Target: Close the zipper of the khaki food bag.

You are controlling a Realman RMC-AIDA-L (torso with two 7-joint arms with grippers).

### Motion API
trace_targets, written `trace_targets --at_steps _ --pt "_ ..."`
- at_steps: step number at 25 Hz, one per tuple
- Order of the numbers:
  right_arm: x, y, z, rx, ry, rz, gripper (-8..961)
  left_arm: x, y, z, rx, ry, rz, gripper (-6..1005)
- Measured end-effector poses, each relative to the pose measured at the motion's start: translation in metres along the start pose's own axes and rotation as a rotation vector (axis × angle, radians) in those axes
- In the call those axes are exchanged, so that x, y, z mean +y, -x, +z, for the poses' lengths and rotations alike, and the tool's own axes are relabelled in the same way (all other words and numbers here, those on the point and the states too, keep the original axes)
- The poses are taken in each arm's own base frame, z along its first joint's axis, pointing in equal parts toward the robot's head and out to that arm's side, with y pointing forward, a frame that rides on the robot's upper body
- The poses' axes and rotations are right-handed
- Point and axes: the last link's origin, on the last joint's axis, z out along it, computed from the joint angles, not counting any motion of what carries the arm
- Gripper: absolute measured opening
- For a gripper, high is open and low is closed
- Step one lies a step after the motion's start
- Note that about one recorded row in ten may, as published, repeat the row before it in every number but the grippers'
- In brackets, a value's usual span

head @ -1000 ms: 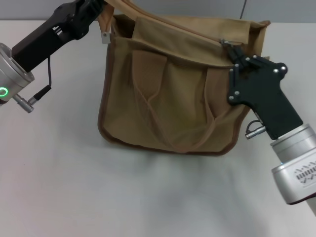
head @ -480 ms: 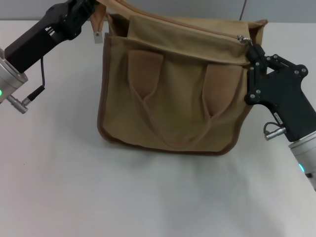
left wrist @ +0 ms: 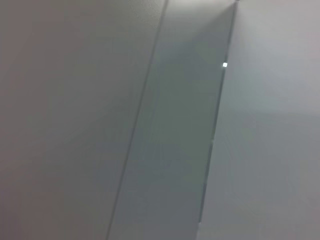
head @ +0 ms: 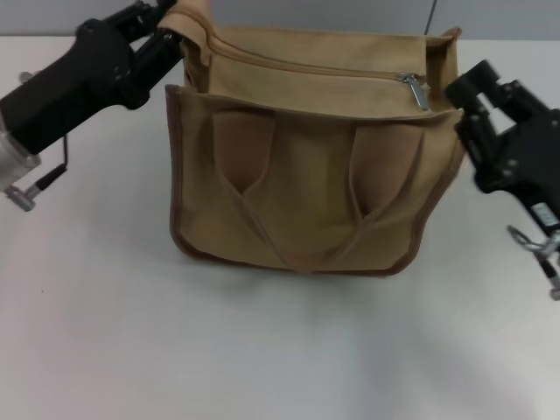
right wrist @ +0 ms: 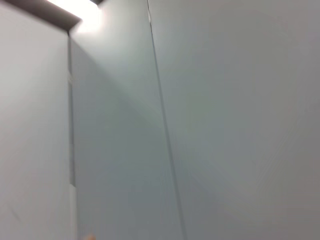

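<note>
The khaki food bag (head: 306, 175) stands on the white table in the head view, its two looped handles hanging down its front. The zipper (head: 306, 68) runs along the top, and its silver pull tab (head: 413, 89) hangs loose near the right end. My left gripper (head: 172, 26) is at the bag's top left corner, shut on the tan fabric there. My right gripper (head: 492, 83) hovers just right of the bag's top right corner, open and apart from the pull tab. Neither wrist view shows the bag or any fingers.
The white tabletop (head: 262, 350) stretches in front of and beside the bag. A grey wall (head: 350, 13) rises behind it. Both wrist views show only plain grey panels (left wrist: 175, 125) (right wrist: 200, 125).
My right gripper drew the pull tab rightward along the zipper, then let go and backed off to the right. The bag top straightened and the left gripper shifted slightly left.
</note>
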Motion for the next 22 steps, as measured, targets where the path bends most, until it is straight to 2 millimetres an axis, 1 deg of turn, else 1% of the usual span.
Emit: trace_targets --at_steps 1,2,3,4,6,7,11,12,13,16,17,18,19,21,22 --pt "-0.002 0.004 -0.001 -0.008 0.025 0.034 134 0.003 -0.003 -0.004 0.005 0.012 0.050 193" --pt "-0.005 0.011 -0.001 -0.015 0.077 0.098 176 0.012 -0.008 -0.007 0.030 0.068 0.113 216" --pt "-0.005 0.011 -0.001 -0.015 0.077 0.098 218 0.012 -0.008 -0.007 0.030 0.068 0.113 240" --pt "-0.007 0.013 -0.001 -0.011 0.100 0.124 261 0.020 -0.011 -0.010 0.051 0.124 0.150 264" --pt "-0.009 0.016 0.000 0.004 0.137 0.161 345 0.024 -0.013 -0.011 0.058 0.151 0.162 311" --pt "-0.010 0.017 0.000 0.017 0.158 0.177 385 0.034 -0.017 -0.016 0.043 0.238 0.204 355" --pt "-0.009 0.017 0.000 0.037 0.183 0.177 545 0.045 -0.015 -0.023 -0.018 0.316 0.234 526" --pt "-0.006 0.015 0.000 0.059 0.219 0.177 585 0.047 -0.013 -0.025 -0.038 0.327 0.232 564" --pt "-0.006 0.015 0.000 0.059 0.219 0.177 586 0.049 -0.009 -0.028 -0.062 0.338 0.229 601" --pt "0.000 0.011 0.000 0.125 0.313 0.175 588 0.054 0.006 -0.038 -0.150 0.352 0.223 714" --pt "0.007 0.008 0.000 0.176 0.399 0.177 589 0.054 0.010 -0.041 -0.171 0.349 0.225 721" --pt "0.007 0.008 0.000 0.176 0.399 0.177 589 0.055 0.015 -0.046 -0.194 0.341 0.228 729" --pt "0.010 0.007 -0.001 0.193 0.436 0.174 590 0.056 0.017 -0.049 -0.203 0.336 0.227 736" --pt "0.018 0.005 -0.004 0.204 0.502 0.154 591 0.057 0.022 -0.056 -0.227 0.325 0.224 751" --pt "0.025 0.002 -0.007 0.216 0.543 0.130 592 0.059 0.025 -0.064 -0.253 0.318 0.211 751"
